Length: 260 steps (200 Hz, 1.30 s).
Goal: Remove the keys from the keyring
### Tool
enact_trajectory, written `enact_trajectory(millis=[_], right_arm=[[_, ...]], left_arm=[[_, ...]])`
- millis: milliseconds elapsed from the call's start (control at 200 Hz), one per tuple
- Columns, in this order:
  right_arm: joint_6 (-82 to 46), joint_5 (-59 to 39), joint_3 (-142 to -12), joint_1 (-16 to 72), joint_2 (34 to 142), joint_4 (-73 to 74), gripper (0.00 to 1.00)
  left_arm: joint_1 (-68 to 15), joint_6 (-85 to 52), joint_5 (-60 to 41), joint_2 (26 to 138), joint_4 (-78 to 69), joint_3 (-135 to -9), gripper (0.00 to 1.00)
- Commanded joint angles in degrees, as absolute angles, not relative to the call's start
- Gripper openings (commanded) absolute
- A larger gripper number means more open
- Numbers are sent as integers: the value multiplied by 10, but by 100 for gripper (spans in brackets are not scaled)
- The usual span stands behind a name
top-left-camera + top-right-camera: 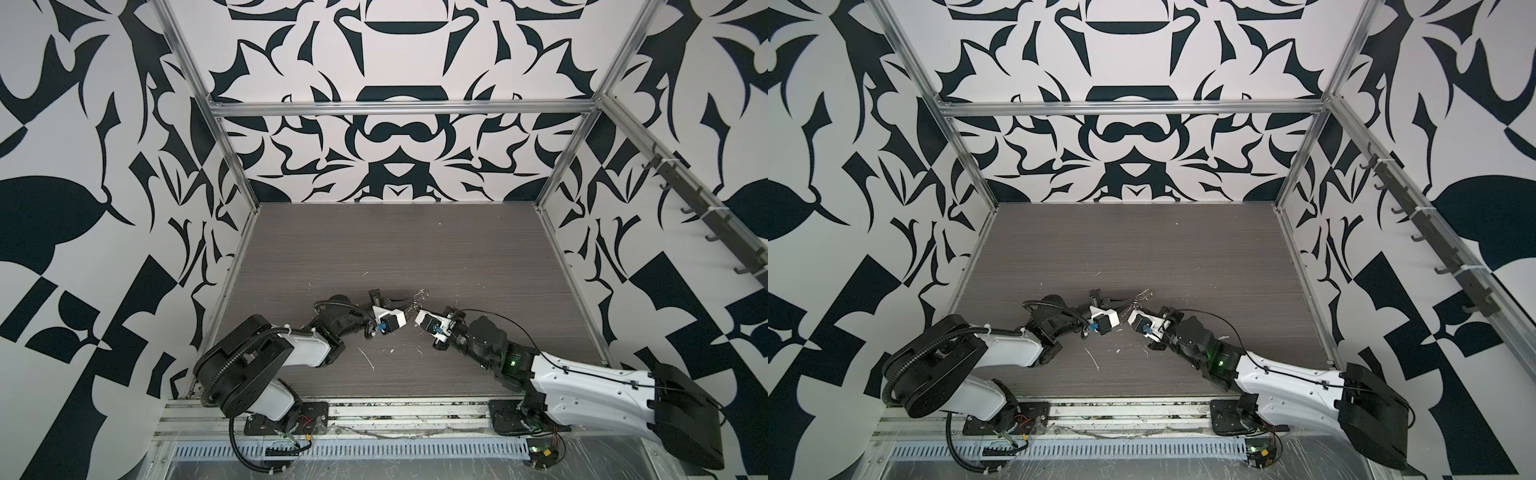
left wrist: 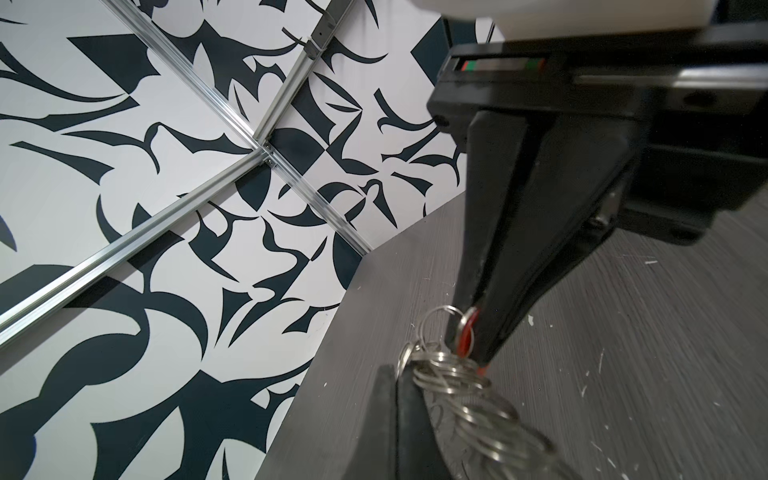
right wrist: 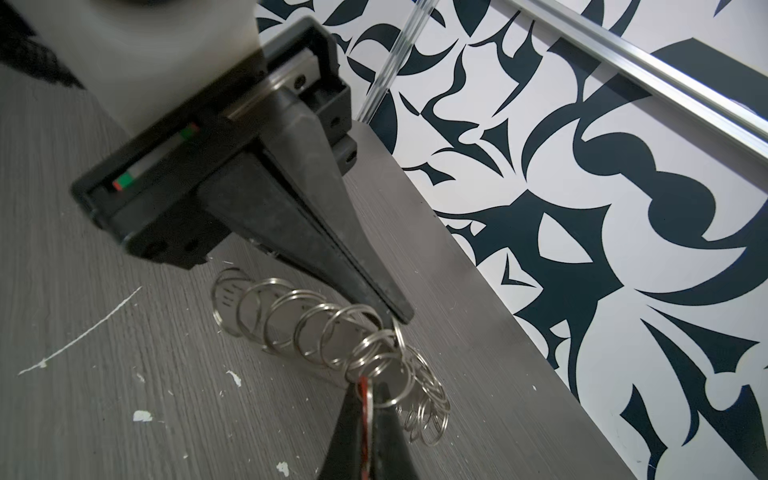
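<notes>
As the right claw point(image 2: 471, 359) pinches the tag point(image 2: 465, 330) (red), table point(image 1: 395, 249) edges lie far.

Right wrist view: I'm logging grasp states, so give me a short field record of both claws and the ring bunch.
right claw: shut on the red tag
left claw: shut, tip at the rings; hold unclear
rings: silvery linked bunch, joined to the tag
keys: cannot be told apart from the rings
table: grey woodgrain, white flecks
</notes>
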State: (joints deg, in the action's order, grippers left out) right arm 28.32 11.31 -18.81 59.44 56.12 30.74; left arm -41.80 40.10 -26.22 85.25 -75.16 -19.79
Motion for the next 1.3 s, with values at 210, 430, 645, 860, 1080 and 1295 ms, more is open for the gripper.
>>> enact_trajectory(millis=[210, 430, 645, 860, 1080, 1295], right_arm=[[320, 62, -201, 619, 545, 256, 0], [405, 87, -240, 619, 511, 170, 0], [503, 101, -306, 616, 479, 50, 0], [574, 90, -371, 592, 441, -43, 0], [604, 68, -416, 579, 431, -73, 0], [634, 30, -445, 548, 444, -59, 0]], left_arm=[[-399, 324, -187, 807, -762, -250, 0], [-413, 364, -128, 701, -364, -350, 0], [-413, 360, -123, 676, -223, -392, 0], [-413, 303, -125, 663, -136, -438, 0], [-413, 218, -84, 665, -65, -493, 0], [-413, 187, -70, 669, -23, -517, 0]])
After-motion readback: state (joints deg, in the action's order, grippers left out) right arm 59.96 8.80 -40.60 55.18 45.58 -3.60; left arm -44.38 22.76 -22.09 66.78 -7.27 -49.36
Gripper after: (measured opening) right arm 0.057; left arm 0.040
